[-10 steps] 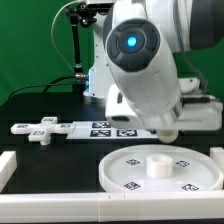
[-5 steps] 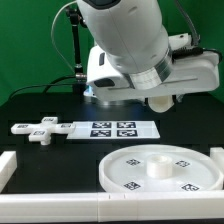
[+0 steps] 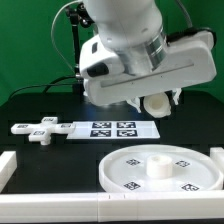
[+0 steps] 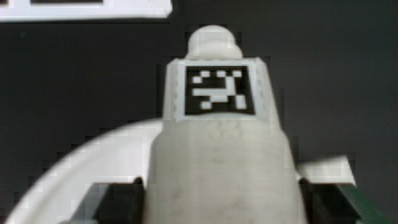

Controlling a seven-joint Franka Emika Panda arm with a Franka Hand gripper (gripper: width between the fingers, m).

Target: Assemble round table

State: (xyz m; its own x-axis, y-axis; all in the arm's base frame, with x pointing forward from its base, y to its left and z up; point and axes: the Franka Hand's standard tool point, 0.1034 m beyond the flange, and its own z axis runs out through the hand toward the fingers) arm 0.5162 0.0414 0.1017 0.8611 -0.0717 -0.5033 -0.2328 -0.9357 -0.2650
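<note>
My gripper (image 4: 222, 200) is shut on the short thick white leg (image 4: 217, 120), which carries a square marker and sticks out past the dark fingers (image 4: 121, 200). In the exterior view the leg (image 3: 156, 103) hangs under the arm, in the air behind the round disc (image 3: 130, 172). The disc lies flat at the front right with a raised hub (image 3: 157, 166) at its centre; part of its rim shows in the wrist view (image 4: 80, 175). The cross-shaped foot piece (image 3: 40, 131) lies on the table at the exterior view's left.
The marker board (image 3: 112, 128) lies flat between the foot piece and the disc. White border bars run along the front (image 3: 60, 205) and left (image 3: 7, 165) edges. A black stand with cables (image 3: 77, 50) is at the back.
The arm has risen from low over the table behind the disc, carrying the leg up with it. The disc and foot piece have not moved.
</note>
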